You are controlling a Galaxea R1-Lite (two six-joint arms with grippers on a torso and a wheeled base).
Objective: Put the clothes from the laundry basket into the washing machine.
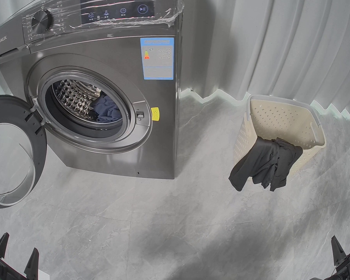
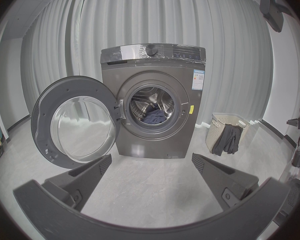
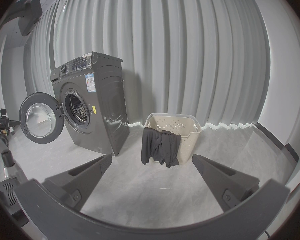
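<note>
Head view: a grey washing machine [image 1: 159, 129] stands on the floor, its round door [image 1: 11, 152] swung wide. A dark blue garment [image 1: 107, 109] lies in the drum, partly hidden by the rim. Well apart to its right, black clothes [image 1: 268, 162] drape over the near rim of a cream laundry basket [image 1: 284, 117]. The left hand [image 1: 19, 242] and right hand [image 1: 345, 230] are cut off at the bottom edge.

Left wrist view: the left hand is spread wide, empty, facing the drum.

Right wrist view: the right hand is spread wide, empty, facing the basket, whose bottom is partly hidden.
</note>
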